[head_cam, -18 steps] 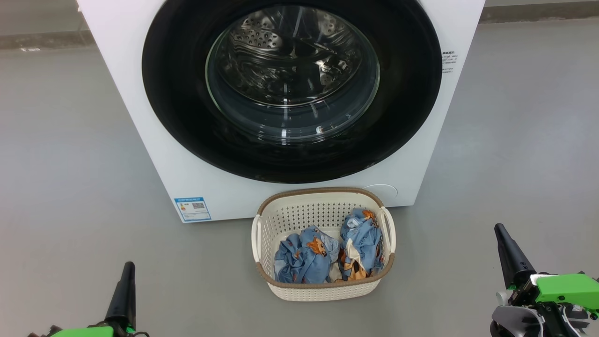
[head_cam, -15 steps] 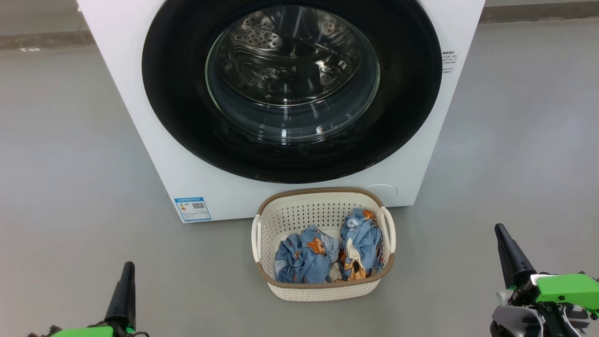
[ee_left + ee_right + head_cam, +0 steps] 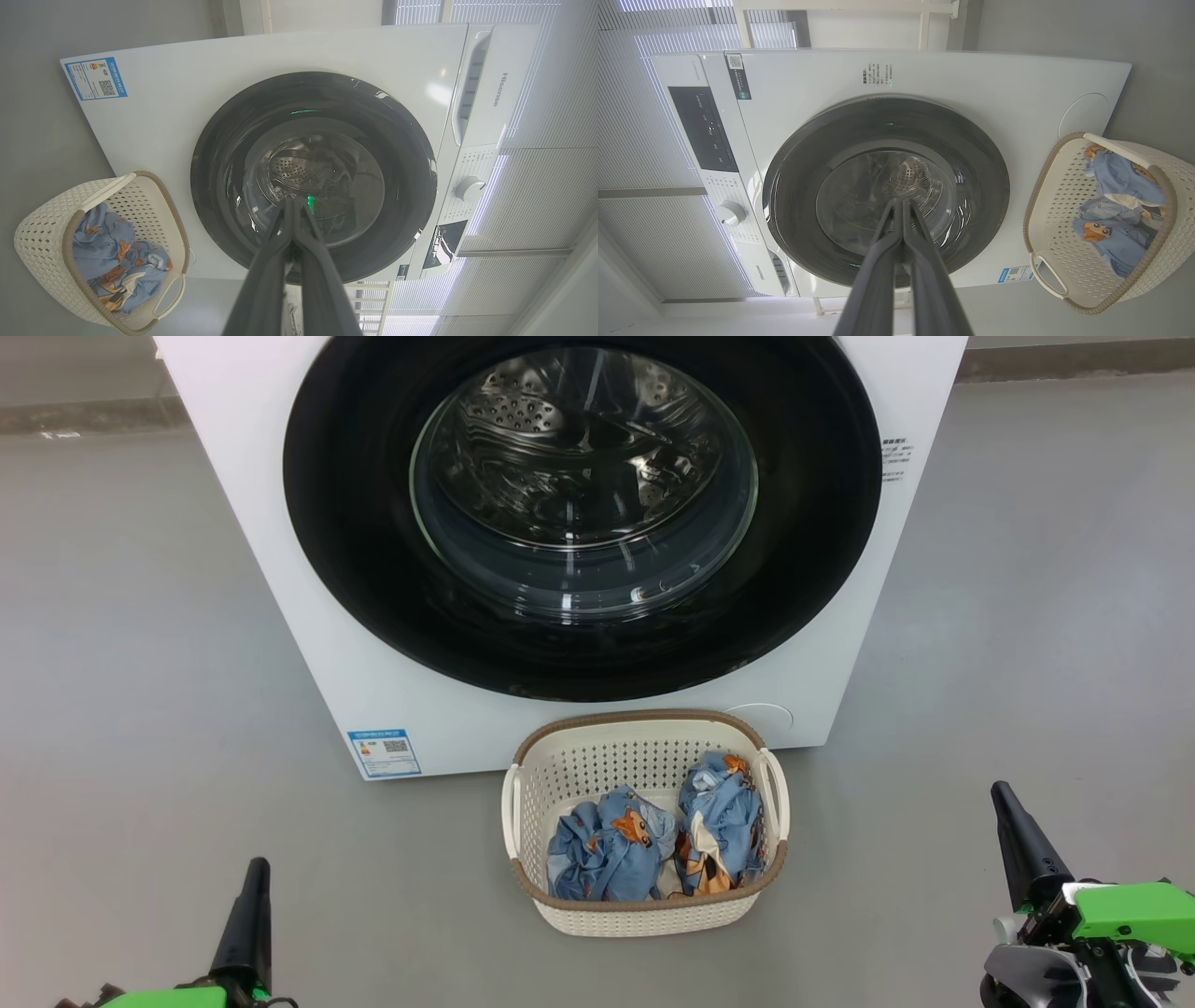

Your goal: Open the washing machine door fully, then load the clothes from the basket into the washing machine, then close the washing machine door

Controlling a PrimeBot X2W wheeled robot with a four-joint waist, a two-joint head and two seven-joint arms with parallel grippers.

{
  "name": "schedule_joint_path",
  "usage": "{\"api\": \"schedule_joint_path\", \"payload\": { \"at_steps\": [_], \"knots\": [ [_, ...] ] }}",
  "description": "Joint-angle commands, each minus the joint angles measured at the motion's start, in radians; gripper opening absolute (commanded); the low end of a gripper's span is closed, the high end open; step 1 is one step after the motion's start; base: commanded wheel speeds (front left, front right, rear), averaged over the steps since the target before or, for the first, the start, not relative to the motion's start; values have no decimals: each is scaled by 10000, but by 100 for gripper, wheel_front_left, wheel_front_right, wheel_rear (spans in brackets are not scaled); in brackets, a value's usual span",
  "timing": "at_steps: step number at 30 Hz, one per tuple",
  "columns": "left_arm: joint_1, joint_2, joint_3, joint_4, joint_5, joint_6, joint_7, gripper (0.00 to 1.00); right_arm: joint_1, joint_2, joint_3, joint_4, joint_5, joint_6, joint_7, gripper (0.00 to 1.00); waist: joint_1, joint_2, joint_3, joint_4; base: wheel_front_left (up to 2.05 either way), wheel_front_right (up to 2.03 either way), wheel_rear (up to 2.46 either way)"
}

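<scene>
In your head view, the washing machine (image 3: pixel 280 523) stands at 12 o'clock on the grey floor (image 3: pixel 140 663). Its round black door (image 3: pixel 355 569) is closed flat against the front, and the steel drum shows through the glass. The basket (image 3: pixel 644 919) sits on the floor at the door's 6 o'clock, just in front of the machine. The clothes (image 3: pixel 611 849) lie inside it as two blue printed bundles side by side. A blue label sticker (image 3: pixel 384 752) is at the basket's 10 o'clock. Your left gripper (image 3: pixel 256 873) is at 7 o'clock and your right gripper (image 3: pixel 1004 798) at 4 o'clock. Both are well apart from the basket, with their fingers pressed together and holding nothing.

In your left wrist view, the two fingers meet at their tips with nothing between them, pointing at the closed door's glass. The basket with the clothes is at 8 o'clock and the machine's dial (image 3: pixel 469 189) at 3 o'clock.

In your right wrist view, the fingers are likewise pinched together and empty, aimed at the glass. The basket is at 3 o'clock and the dial at 9 o'clock.
</scene>
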Motion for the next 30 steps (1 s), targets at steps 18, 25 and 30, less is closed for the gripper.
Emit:
{"api": "schedule_joint_path", "payload": {
  "at_steps": [18,25,30],
  "knots": [
    [-466,114,396,-190,205,-67,73,0,-394,-84,165,-230,-211,129,109,0,0,0,0,0,0,0,0],
    [-467,99,416,-188,223,-67,90,0,-395,-73,149,-229,-225,129,122,0,0,0,0,0,0,0,0],
    [-468,90,429,-187,234,-67,100,0,-396,-65,139,-228,-233,129,130,0,0,0,0,0,0,0,0]
  ]
}}
